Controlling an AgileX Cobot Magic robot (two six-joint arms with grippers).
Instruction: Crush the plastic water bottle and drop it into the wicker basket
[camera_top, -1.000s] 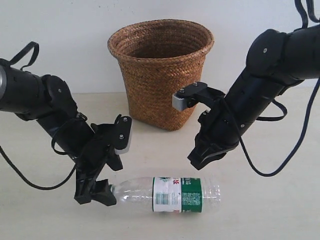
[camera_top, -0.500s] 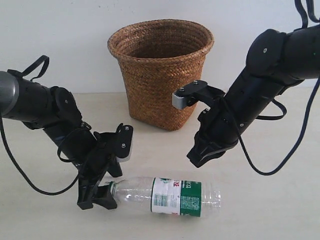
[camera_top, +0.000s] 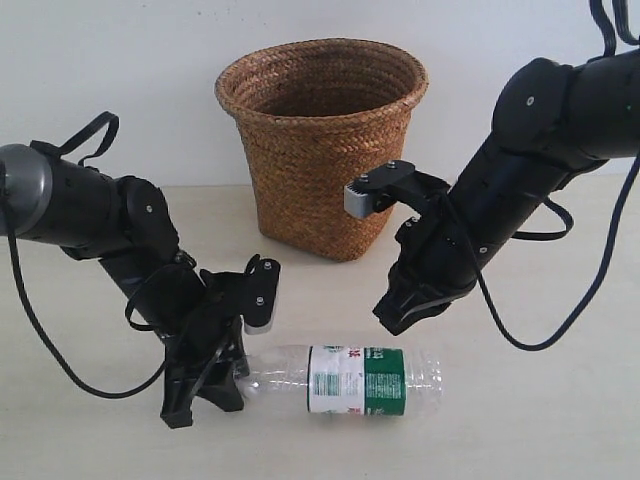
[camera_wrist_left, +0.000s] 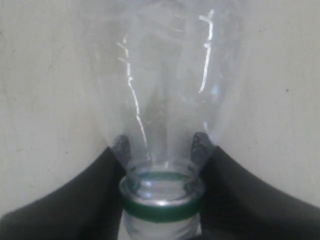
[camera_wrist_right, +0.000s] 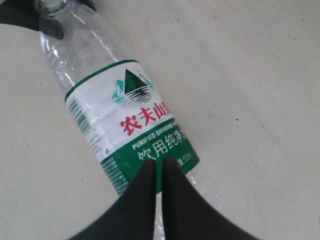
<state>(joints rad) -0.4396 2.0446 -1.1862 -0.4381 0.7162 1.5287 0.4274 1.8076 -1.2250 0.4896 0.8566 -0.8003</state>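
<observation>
The plastic water bottle (camera_top: 355, 380) lies on its side on the table in front of the wicker basket (camera_top: 320, 170). It is clear, with a green-and-white label, and looks uncrushed. No cap shows, only a green ring round the neck. My left gripper (camera_top: 232, 378) is shut on the bottle's neck; in the left wrist view the gripper (camera_wrist_left: 161, 145) has a finger pressed against each side of the bottle (camera_wrist_left: 165, 90). My right gripper (camera_top: 397, 315) hangs shut just above the label end. In the right wrist view its tips (camera_wrist_right: 160, 162) overlap the bottle's label (camera_wrist_right: 125, 115).
The basket stands upright at the back centre against a white wall, its mouth open. Black cables loop off both arms. The pale table (camera_top: 540, 400) extends to the right of the bottle.
My left arm has shifted right and lower, and its fingers have settled round the bottle's neck. The bottle swung slightly. The right arm has stayed nearly still.
</observation>
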